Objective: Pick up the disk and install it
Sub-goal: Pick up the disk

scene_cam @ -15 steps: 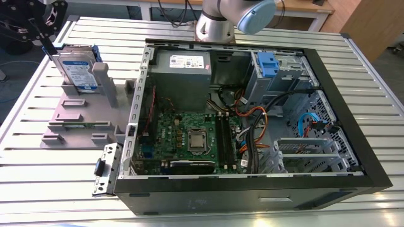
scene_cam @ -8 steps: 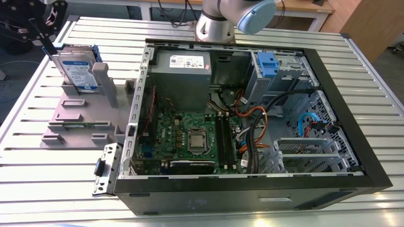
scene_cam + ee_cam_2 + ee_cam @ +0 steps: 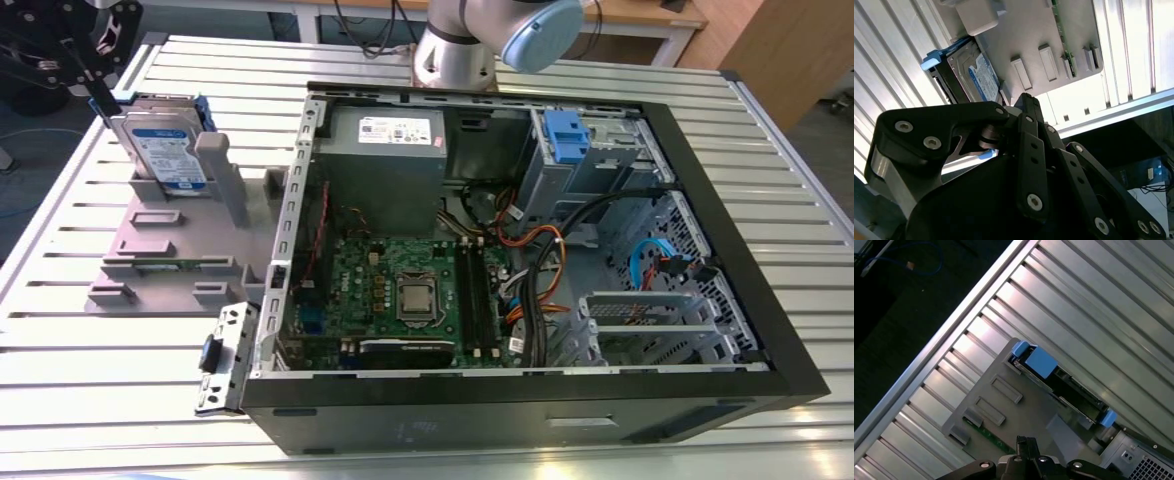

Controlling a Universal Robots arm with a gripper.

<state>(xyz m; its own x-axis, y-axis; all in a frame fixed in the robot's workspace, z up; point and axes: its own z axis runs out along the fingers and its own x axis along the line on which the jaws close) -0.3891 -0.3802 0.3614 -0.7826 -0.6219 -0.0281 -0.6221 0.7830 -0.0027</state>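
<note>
— Slotted aluminium table [image 3: 80, 400], wooden cabinet [image 3: 781, 50] behind it in the exterior view. What's hidden?
— Gripper [image 3: 96, 95] is cut off by the corner at the exterior view's upper left, so just black linkage shows. Both wrist views look past that same linkage. Apart or together: together.
— Disk?
— Disk [image 3: 163, 150] stands on edge in the grey stand [image 3: 160, 255], at the exterior view's left, outside the PC case [image 3: 767, 300]. Label faces the camera, with the blue carrier bracket [image 3: 200, 108] around it. Gripper sits right at its top edge; can't make out whether it touches. In the second wrist view the disk [image 3: 979, 75] is partly covered by linkage. The first wrist view has the disk [image 3: 1069, 387] edge-on, blue bracket ends at both sides.
— Room around it?
— Open slats on the stand's outer side, out to the table edge. The stand's other side is just beside the case wall. A small loose metal part [image 3: 224, 355] lies against the case's near corner.
— Case contents?
— Side panel off, case lying flat. Grey power supply [image 3: 387, 150] is at the back, motherboard [image 3: 414, 290] in front of it. Silver drive cage [image 3: 574, 150] with a blue tab sits beside the supply, cable bundle [image 3: 534, 250] between board and cage. Arm base [image 3: 461, 45] stands behind the case.
</note>
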